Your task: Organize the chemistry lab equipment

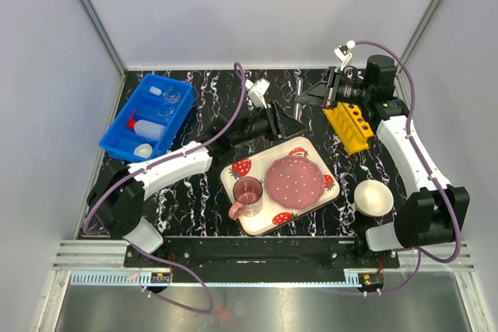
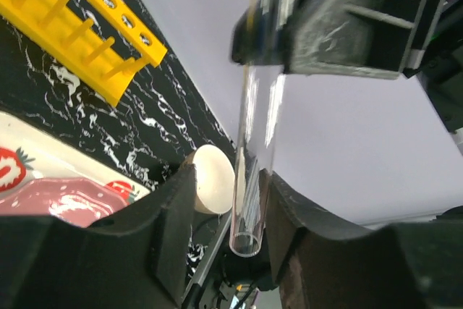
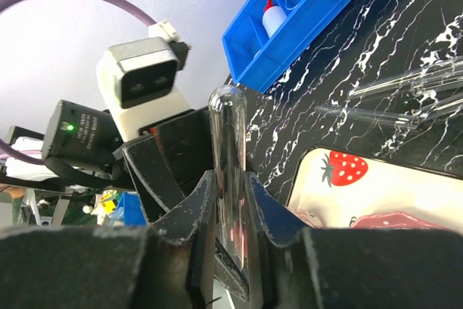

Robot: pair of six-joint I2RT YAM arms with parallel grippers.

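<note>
Top external high above, facing down, wrist views close behind left gripper [image 2: 230,179], right gripper [image 3: 228,179], facing each other, sharing glass tube [image 2: 249,142].

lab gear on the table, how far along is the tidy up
Done: the squeeze bottle, small glassware and white dome sit in the blue bin.
In hand: the right gripper clamps one glass tube, with the left gripper open around the same tube.
Left: the yellow rack looks empty, and more tubes lie loose on the table.
</note>
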